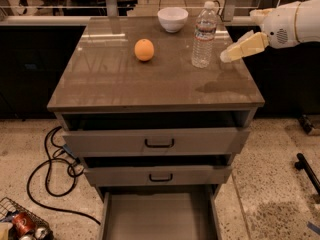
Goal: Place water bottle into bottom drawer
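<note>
Jaws just right of water bottle (204, 34), bowl (172, 19) behind, orange (144, 49) well left, bottom drawer (157, 219) open, basket and cable on floor.

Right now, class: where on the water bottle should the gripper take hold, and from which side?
Probably grip the water bottle around its mid-body, level, from the picture's right, where the gripper hovers beside it. It stands upright and slim; the white bowl and orange sit behind and left.
</note>
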### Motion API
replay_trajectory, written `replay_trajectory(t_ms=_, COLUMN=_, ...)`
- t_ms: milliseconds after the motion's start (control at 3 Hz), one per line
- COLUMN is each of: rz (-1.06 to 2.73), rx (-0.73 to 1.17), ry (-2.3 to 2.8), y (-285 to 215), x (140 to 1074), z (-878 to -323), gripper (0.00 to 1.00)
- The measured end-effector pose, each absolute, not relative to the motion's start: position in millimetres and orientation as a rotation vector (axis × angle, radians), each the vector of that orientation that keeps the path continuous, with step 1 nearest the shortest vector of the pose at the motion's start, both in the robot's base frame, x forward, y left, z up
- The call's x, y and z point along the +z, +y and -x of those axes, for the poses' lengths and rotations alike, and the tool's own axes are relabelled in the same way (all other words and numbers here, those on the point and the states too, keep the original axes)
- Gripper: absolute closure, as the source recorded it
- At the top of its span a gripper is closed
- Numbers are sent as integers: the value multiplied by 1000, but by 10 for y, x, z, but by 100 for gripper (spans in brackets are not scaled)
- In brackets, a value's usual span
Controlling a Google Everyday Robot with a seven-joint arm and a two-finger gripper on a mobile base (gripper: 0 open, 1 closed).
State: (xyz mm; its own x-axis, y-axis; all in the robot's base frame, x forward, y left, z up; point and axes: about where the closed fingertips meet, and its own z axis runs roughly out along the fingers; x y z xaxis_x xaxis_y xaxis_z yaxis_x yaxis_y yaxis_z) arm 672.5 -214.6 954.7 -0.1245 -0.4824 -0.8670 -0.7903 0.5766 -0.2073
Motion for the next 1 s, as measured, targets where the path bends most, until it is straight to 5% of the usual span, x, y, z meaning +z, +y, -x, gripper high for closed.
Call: replay_trajectory(t_ms=1000, rz=972, rx=508, ry=1582, y=-1994, x=9310, z=-7357, gripper=0)
